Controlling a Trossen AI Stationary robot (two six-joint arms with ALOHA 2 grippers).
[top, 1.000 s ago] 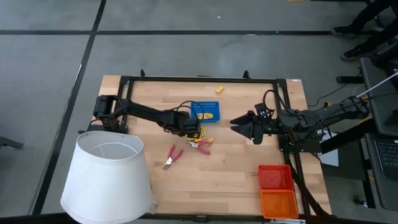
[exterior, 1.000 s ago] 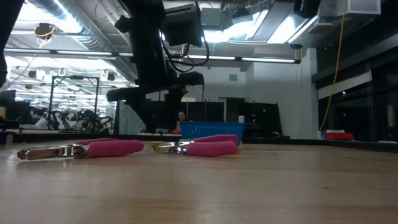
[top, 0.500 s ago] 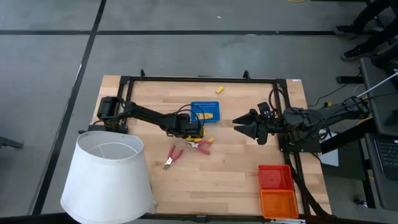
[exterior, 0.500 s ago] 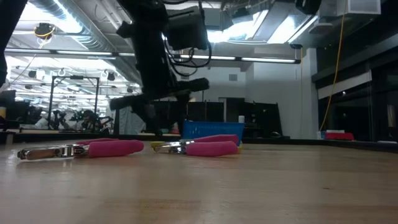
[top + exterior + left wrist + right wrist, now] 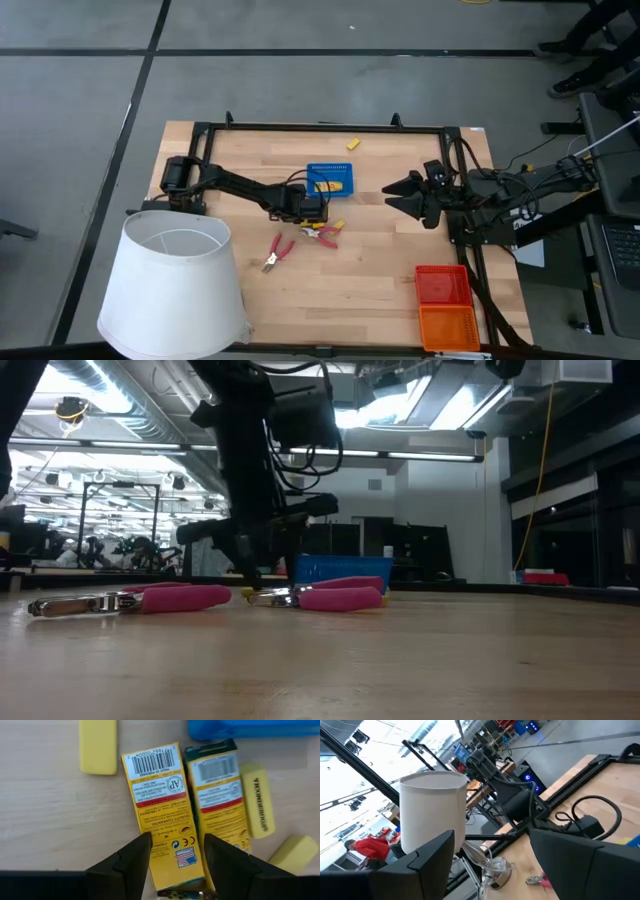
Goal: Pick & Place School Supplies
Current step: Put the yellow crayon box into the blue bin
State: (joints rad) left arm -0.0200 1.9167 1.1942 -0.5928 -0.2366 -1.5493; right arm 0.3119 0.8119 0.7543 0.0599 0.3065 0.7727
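Left gripper: my left gripper (image 5: 312, 208) is low over the wooden table (image 5: 380, 280), just in front of the blue plastic tray (image 5: 331, 179). In my wrist view its two dark fingers (image 5: 134, 860) stand narrowly apart, straddling one end of a flat yellow pack with a barcode label (image 5: 161, 815); I cannot tell whether the pads touch it.

Second pack: a green-edged yellow pack with a pale label (image 5: 219, 805) lies right beside the first, parallel to it.

Yellow blocks: a plain yellow block (image 5: 98, 746) lies near the first pack's far end; a printed yellow eraser-like block (image 5: 257, 800) lies along the second pack; another plain block (image 5: 294, 853) lies just past it. One more small yellow block (image 5: 353, 144) sits apart, beyond the blue tray.

Pliers: one red-handled plier tool (image 5: 277, 252) lies nearer the table's front, the other red-handled plier tool (image 5: 322, 234) just beside my left gripper.

Right gripper: my right gripper (image 5: 396, 191) hovers right of the blue tray, fingers spread wide, holding nothing.

Other things: a big white lampshade (image 5: 172, 290) stands at the front left corner; a red tray (image 5: 442, 285) and an orange tray (image 5: 449, 328) sit front right.
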